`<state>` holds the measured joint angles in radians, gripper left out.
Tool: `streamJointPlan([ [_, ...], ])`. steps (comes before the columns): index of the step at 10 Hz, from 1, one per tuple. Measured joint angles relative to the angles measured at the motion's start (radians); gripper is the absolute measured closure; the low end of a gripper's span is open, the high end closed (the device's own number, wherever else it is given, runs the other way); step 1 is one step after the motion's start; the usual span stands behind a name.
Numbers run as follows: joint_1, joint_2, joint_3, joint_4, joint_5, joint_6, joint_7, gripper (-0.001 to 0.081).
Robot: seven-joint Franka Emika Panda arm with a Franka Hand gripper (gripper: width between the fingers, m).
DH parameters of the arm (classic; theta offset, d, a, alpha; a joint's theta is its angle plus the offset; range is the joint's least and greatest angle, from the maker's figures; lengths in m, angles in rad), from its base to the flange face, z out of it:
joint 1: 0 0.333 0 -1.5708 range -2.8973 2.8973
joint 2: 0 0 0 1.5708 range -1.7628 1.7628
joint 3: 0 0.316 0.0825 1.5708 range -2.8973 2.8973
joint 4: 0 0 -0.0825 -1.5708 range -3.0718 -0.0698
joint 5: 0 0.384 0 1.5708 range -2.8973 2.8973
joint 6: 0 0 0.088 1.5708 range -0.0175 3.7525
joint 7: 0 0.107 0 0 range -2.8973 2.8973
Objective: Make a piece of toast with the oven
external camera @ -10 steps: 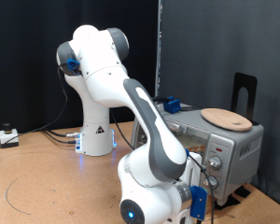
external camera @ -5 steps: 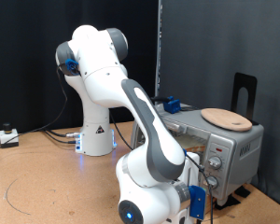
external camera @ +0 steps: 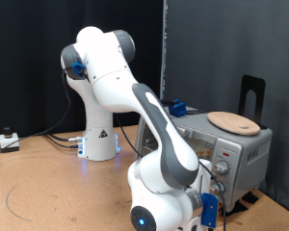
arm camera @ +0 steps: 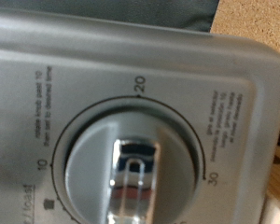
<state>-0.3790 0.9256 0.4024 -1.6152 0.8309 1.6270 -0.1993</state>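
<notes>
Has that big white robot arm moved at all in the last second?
Yes. Against the still oven, the arm's lower end has slid slightly toward the exterior view's right and bottom.

- The arm (external camera: 116, 82) is seen to be built of glossy white, rounded shell segments.
- Dark grey bands and caps are set at the joints, one at the upper shoulder (external camera: 123, 43) and one around the large lower joint (external camera: 169, 166).
- Small blue fittings are mounted on the arm: one at the upper joint (external camera: 77, 67) and one near the lower end (external camera: 210, 209).
- A round blue light (external camera: 140, 219) is shown glowing on the lowest white segment.
- A small dark triangular marking (external camera: 99, 128) is printed on the white pedestal base.
- Thin cables (external camera: 58, 138) are laid out from the base.
- The gripper is partly shown in the exterior view.
</notes>
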Motion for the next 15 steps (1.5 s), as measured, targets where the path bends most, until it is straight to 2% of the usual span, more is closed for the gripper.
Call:
streamJointPlan([
  [2,0.0,0.001,0.004,0.005,0.0,-0.001,-0.003,-0.0001],
  [3,0.0,0.001,0.007,0.008,0.0,-0.004,-0.005,0.0096],
  [4,0.0,0.001,0.009,0.01,0.0,-0.006,-0.006,0.0096],
  [5,0.0,0.001,0.01,0.012,0.0,-0.006,-0.006,0.0278],
  [6,0.0,0.003,0.012,0.014,0.0,-0.008,-0.006,0.0278],
  [7,0.0,0.01,0.015,0.019,0.0,-0.01,-0.005,0.0415],
  [8,0.002,0.024,0.019,0.029,0.0,-0.023,-0.004,0.0598],
  [9,0.003,0.035,0.023,0.044,-0.001,-0.047,0.003,0.0598],
  [10,0.004,0.046,0.023,0.057,-0.001,-0.063,0.01,0.0711],
  [13,0.004,0.054,0.025,0.066,-0.006,-0.072,-0.02,0.071],
  [15,0.002,0.014,0.027,0.022,-0.01,-0.011,-0.167,0.071],
])
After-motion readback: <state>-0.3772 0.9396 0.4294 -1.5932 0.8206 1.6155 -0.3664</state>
